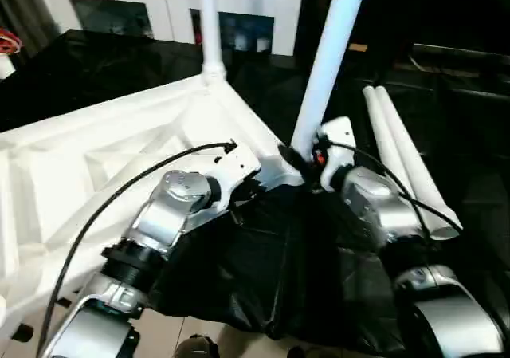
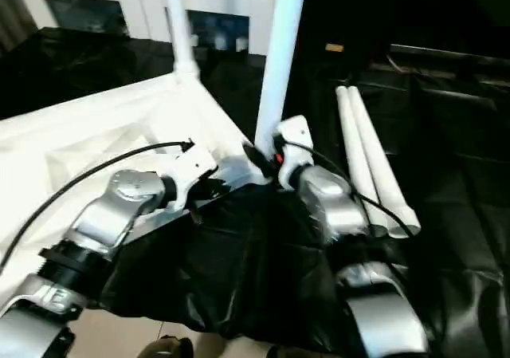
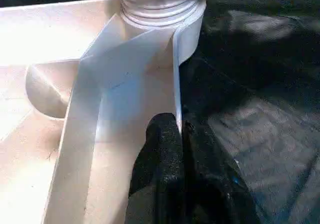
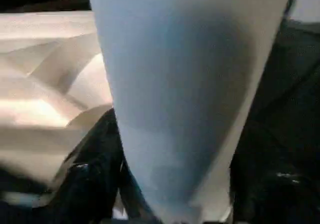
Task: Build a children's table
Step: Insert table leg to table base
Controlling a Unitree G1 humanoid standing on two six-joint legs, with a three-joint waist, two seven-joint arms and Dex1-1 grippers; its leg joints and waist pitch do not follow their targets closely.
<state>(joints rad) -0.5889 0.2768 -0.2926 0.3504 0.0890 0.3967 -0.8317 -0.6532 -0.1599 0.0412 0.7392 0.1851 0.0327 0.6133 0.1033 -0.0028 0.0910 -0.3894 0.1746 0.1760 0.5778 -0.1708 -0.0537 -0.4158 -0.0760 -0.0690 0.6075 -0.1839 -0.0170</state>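
The white table top [image 1: 96, 159] lies upside down, ribs up, on a black cloth. One white leg [image 1: 209, 23] stands upright in the far corner socket [image 3: 160, 7]. My left gripper [image 3: 179, 129] is shut on the top's thin rim by the near right corner, one black finger [image 3: 160, 154] on the inside of it. A second leg [image 1: 331, 55] rises tilted at the near right corner. My right gripper [image 1: 307, 163] is shut on its lower end; its dark fingers [image 4: 92, 174] sit on either side of the tube [image 4: 180, 84]. Two more legs [image 1: 406, 159] lie side by side to the right.
A white cabinet with glass doors [image 1: 159, 7] stands behind the work. The black cloth [image 1: 263, 278] hangs over the near edge, with beige floor [image 1: 199, 330] below it. A black cable [image 1: 119, 190] runs along my left forearm.
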